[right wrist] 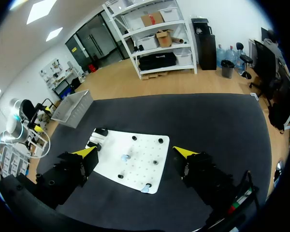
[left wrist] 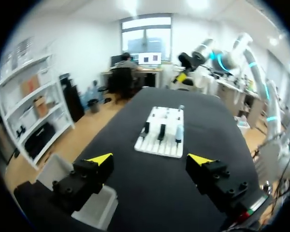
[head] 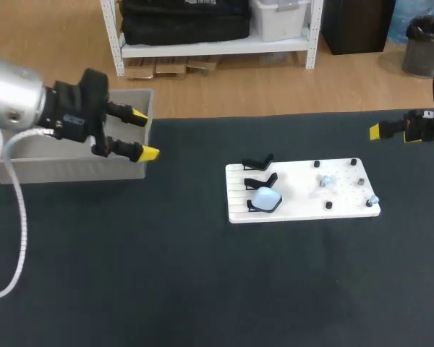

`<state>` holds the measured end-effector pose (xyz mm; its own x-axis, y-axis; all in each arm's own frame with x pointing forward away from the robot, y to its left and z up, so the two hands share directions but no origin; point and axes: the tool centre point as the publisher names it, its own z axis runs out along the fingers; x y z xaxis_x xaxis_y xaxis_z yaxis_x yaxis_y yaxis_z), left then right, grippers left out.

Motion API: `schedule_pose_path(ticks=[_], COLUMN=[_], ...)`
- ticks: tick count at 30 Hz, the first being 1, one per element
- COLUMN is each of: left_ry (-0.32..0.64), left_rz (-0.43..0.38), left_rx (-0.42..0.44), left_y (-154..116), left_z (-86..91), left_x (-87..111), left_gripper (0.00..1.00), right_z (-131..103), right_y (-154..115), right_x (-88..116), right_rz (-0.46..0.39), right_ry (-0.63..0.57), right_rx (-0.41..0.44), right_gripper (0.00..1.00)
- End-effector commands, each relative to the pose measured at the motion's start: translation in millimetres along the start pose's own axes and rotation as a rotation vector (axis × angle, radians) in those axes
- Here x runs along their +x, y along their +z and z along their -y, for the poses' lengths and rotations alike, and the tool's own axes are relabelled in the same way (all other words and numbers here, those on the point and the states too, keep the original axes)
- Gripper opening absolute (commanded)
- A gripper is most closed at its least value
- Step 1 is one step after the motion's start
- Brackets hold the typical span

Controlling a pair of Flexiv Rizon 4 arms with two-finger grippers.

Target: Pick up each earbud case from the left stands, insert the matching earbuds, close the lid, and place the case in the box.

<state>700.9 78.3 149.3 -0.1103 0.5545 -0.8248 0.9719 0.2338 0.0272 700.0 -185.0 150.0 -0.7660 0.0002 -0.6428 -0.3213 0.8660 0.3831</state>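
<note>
Right hand (right wrist: 135, 152) spread, wrist view only; head view crops it.

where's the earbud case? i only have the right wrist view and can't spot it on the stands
observer: the head view shows one pale blue case on the stand nearest the robot; the other two stands are empty.
operator: is the left arm near it
observer: no, the left gripper is at the end of the grey box, well apart from the white board.
operator: holding anything
observer: nothing; the left wrist view shows its jaws open and empty.
</note>
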Motion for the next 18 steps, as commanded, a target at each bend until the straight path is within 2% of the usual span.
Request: schedule_pose_path(ticks=[1,6,11,18], left_ry=[0.038,0.098,0.103,0.124], left_rz=[0.025,0.040,0.020,0.022], left_rx=[0.117,0.189,0.240,0.270], left_y=[26,49,76,107], left_z=[-1.5,12.5,21.1,36.7], left_x=[2.4,0.6,0.9,1.6], left_gripper=[1.00,1.00,1.00,1.00], right_z=[0,0,0,0], right_y=[0,0,0,0], right_x=[0,0,0,0], right_rz=[0.000,0.000,0.000,0.000], right_ry=[0.000,0.000,0.000,0.000], right_rx=[0.000,0.000,0.000,0.000], right_gripper=[1.00,1.00,1.00,1.00])
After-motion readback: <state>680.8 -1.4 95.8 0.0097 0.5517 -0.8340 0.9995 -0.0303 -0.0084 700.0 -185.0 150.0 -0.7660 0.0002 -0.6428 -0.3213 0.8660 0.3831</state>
